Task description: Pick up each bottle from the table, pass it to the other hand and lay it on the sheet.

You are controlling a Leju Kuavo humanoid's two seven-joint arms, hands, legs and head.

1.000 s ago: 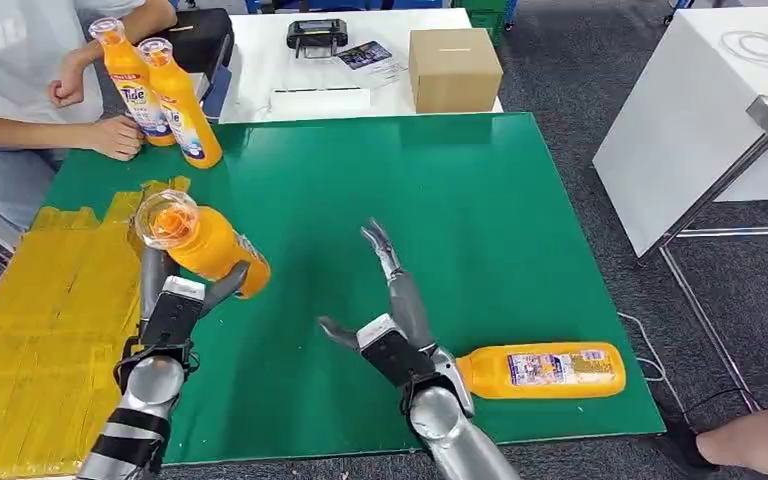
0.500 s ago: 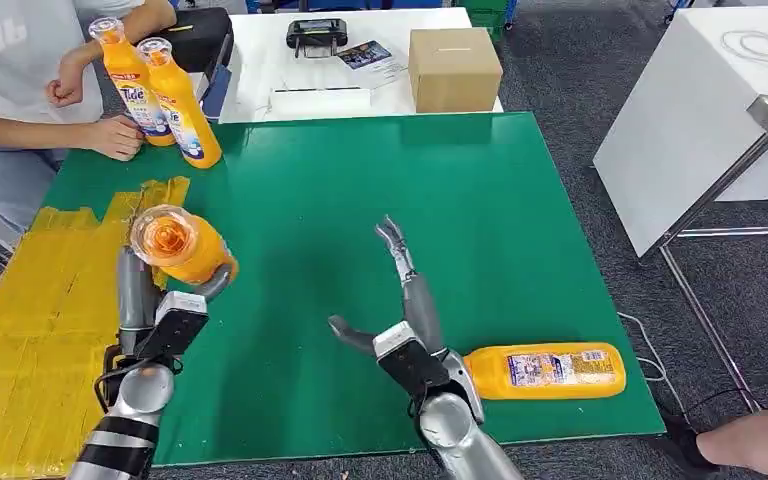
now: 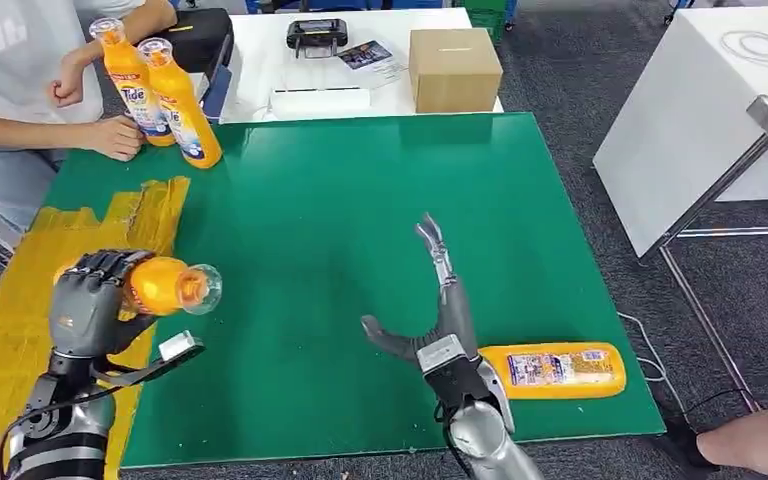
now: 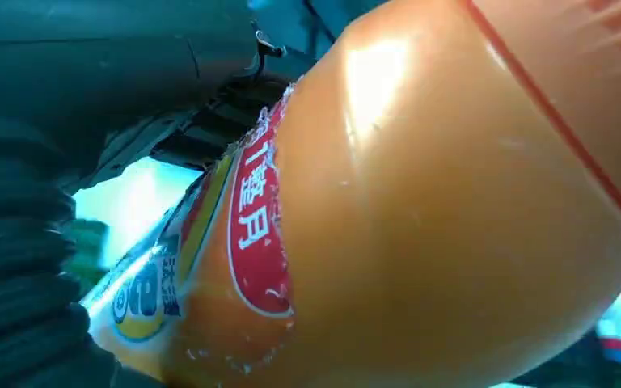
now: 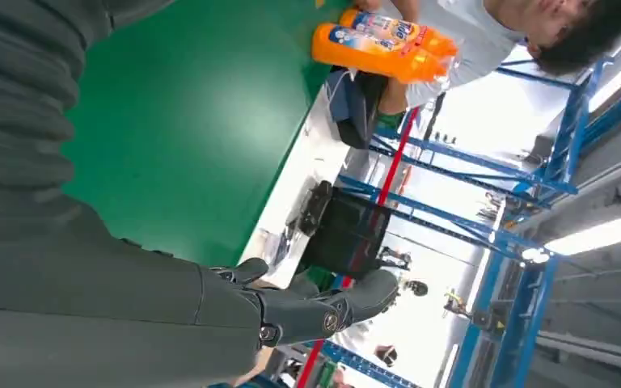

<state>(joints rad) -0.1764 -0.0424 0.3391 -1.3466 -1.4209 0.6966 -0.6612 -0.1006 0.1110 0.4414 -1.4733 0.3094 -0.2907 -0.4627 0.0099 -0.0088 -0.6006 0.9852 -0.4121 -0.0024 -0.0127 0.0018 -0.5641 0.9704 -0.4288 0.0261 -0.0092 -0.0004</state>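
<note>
So the left hand (image 3: 90, 300) is at the lower left of the head view, fingers wrapped around an orange bottle (image 3: 165, 286) that it's holding sideways, clear cap pointing right toward the middle of the frame. It's up over the yellow sheet (image 3: 20, 320), right about at the edge where the sheet meets the green counter (image 3: 340, 190). In the left wrist view that bottle (image 4: 420, 218) is huge and super close, red and yellow label showing (the text isn't readable for me).

The right hand (image 3: 440, 310) is at lower center, holding nothing, fingers stretched out toward the far side and the thumb sticking out to the left. Just beside it, to its right, there's a second bottle (image 3: 555, 369) lying flat on the counter near the front edge, label up. Can't tell whether the wrist actually touches it.

Upper left corner: two more bottles (image 3: 160, 95) standing upright together at the far left corner of the counter, with a person's hand (image 3: 115, 137) resting right against them. Behind the counter is a white table (image 3: 260, 40) with a cardboard box (image 3: 454, 68) and a small black device (image 3: 316, 35) on it.
</note>
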